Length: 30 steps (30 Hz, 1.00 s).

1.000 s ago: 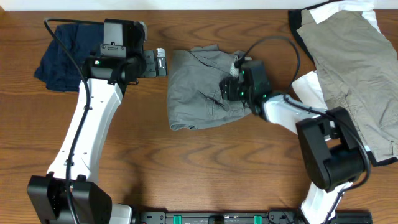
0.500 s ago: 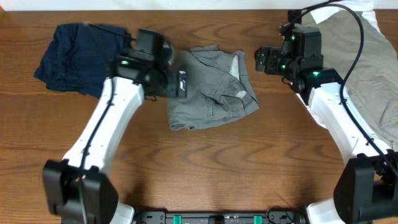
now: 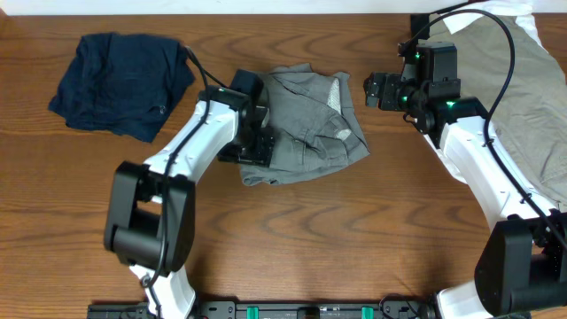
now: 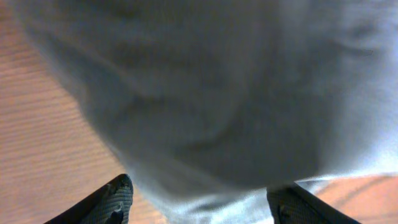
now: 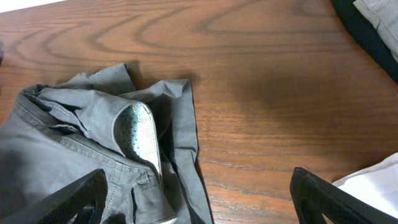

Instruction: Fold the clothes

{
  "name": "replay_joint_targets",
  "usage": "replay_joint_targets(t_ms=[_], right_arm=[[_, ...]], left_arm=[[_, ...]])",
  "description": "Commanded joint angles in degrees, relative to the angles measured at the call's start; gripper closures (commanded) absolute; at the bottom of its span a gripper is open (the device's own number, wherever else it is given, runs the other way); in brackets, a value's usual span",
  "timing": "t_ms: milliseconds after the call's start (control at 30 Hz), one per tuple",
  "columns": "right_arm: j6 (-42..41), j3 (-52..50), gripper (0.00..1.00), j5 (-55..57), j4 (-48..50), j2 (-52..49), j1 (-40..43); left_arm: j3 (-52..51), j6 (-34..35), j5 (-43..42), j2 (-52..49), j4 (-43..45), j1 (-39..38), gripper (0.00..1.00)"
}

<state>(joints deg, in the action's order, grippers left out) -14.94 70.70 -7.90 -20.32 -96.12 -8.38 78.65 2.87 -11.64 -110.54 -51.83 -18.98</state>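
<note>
My left gripper point(image 3: 260, 147) spread at the grey shorts' point(image 3: 310, 120) left edge, right gripper point(image 3: 371, 89) spread alongside; next I pinch that edge to fold.

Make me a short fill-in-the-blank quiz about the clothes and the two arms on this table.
1. The left gripper is at the edge of the grey shorts with its jaws ___.
2. The right gripper, apart from the shorts, holds ___.
3. The navy garment lies on the ___ arm's side of the table.
Missing words: open; nothing; left.
</note>
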Motion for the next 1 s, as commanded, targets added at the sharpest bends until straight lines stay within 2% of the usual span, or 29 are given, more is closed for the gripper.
replay_joint_targets(t_ms=[0, 233, 400, 567, 833, 967], right_arm=[[0.9, -0.09, 0.08, 0.44, 0.0, 0.0, 0.5], [0.87, -0.09, 0.08, 2.05, 0.0, 0.0, 0.5], [0.87, -0.09, 0.07, 2.1, 0.11, 0.0, 0.5], [0.87, -0.09, 0.07, 2.12, 0.35, 0.0, 0.5], [0.9, -0.09, 0.07, 2.14, 0.37, 0.0, 0.5], [0.87, -0.09, 0.07, 2.58, 0.35, 0.0, 0.5]], left_arm=[[-1.03, -0.72, 1.97, -4.33, 0.59, 0.04, 0.31], [-1.05, -0.7, 15.56, -11.8, 3.39, 0.5, 0.29], [-1.03, -0.72, 27.39, -12.7, 11.06, 2.97, 0.29], [-1.03, -0.79, 37.79, -12.68, 24.06, 6.95, 0.14], [-0.96, -8.04, 38.25, -12.55, 45.4, 12.55, 0.09], [0.68, -15.93, 38.21, -10.97, 47.65, 12.04, 0.08]])
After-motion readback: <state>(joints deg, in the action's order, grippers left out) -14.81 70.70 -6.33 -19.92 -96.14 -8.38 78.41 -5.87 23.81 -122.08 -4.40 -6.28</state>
